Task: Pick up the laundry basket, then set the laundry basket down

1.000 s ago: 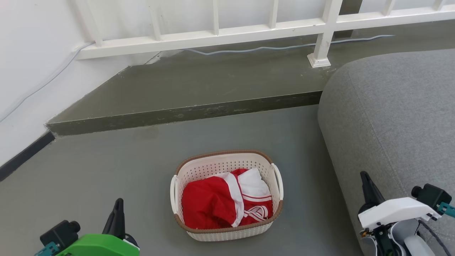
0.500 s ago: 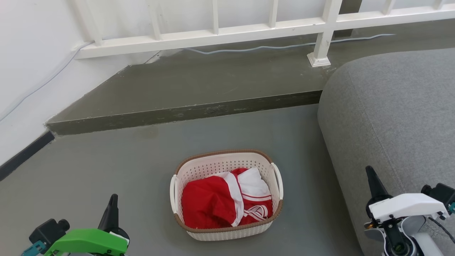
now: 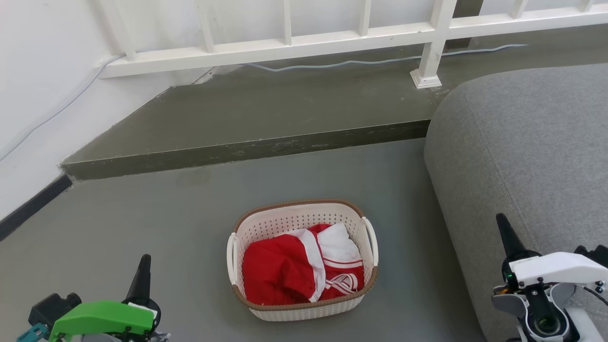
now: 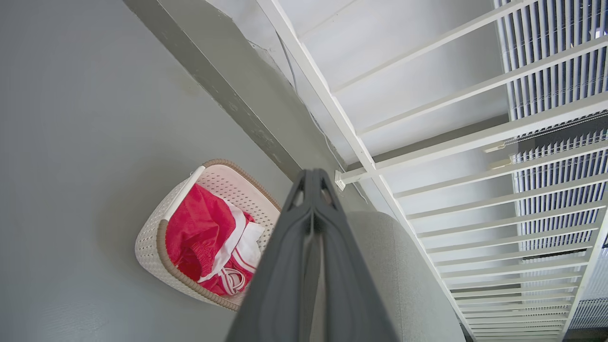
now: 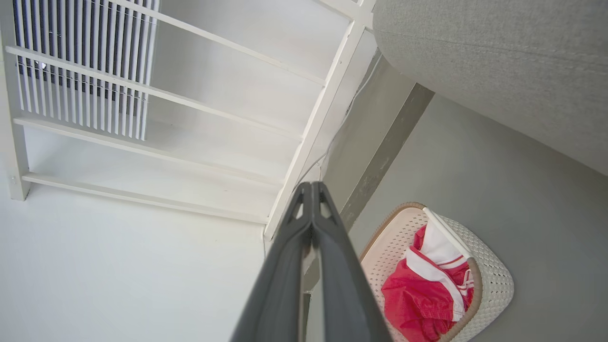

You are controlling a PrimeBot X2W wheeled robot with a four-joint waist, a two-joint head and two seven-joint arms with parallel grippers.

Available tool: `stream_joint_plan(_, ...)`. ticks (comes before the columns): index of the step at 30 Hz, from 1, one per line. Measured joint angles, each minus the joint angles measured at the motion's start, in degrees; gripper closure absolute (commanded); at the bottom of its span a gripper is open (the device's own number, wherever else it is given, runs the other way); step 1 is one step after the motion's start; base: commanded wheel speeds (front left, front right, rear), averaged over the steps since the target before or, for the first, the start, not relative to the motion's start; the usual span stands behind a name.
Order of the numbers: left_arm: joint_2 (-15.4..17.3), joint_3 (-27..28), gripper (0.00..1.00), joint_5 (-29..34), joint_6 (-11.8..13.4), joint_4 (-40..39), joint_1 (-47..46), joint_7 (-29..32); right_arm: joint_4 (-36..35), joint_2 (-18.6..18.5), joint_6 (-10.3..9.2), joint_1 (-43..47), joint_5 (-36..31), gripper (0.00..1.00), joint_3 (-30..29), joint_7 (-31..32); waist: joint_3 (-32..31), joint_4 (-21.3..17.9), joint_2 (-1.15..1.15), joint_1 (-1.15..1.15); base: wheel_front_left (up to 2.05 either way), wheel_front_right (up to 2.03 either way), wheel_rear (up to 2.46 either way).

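Laundry basket [image 3: 294, 221]: on grey floor [image 3: 142, 213], holding red-and-white clothes [image 3: 280, 270].
Left gripper [image 3: 143, 260]: closed, empty.
Right gripper [image 3: 501, 221]: closed, empty.

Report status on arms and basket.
Left gripper shut, empty. Right gripper shut, empty. Laundry basket on floor, red-and-white clothes inside, untouched. Sofa close on its right.

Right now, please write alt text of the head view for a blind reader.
A cream laundry basket holding red and white clothes sits on the grey floor, between the shut left gripper and shut right gripper; a grey sofa stands at right.
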Motion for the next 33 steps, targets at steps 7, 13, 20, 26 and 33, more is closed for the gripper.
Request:
stream_joint_plan(7, 0.01, 1.2, 1.0, -4.61, -0.87, 0.42, -0.83, 1.34, 0.02, 0.24, 0.97, -0.69, 4.5, 1.0, -1.52, 1.25, 0.07, -0.03, 0.0, 0.0, 0.0, 0.0, 0.0)
stream_joint_plan(13, 0.01, 2.0, 1.0, -8.79, -1.68, 0.81, -1.47, 2.27, 0.03, 0.44, 1.69, -1.02, 8.51, 1.0, -2.85, 2.36, 0.13, -0.05, 0.0, 0.0, 0.0, 0.0, 0.0)
stream_joint_plan(20, 0.01, 3.24, 1.0, -13.82, -2.43, 1.46, -2.14, 3.32, 0.05, 0.87, 2.68, -1.88, 13.27, 1.0, -4.39, 3.37, 0.2, -0.08, 0.0, 0.0, 0.0, 0.0, 0.0)
stream_joint_plan(26, 0.01, 4.09, 1.0, -17.82, -3.11, 1.89, -2.95, 4.31, 0.07, 1.16, 3.5, -2.01, 17.26, 1.0, -5.73, 4.31, 0.26, -0.1, 0.0, 0.0, 0.0, 0.0, 0.0)
stream_joint_plan(33, 0.01, 5.3, 1.0, -22.34, -4.11, 2.3, -3.53, 5.36, 0.09, 1.47, 4.48, -2.89, 21.7, 1.0, -7.3, 5.5, 0.32, -0.13, 0.0, 0.0, 0.0, 0.0, 0.0)
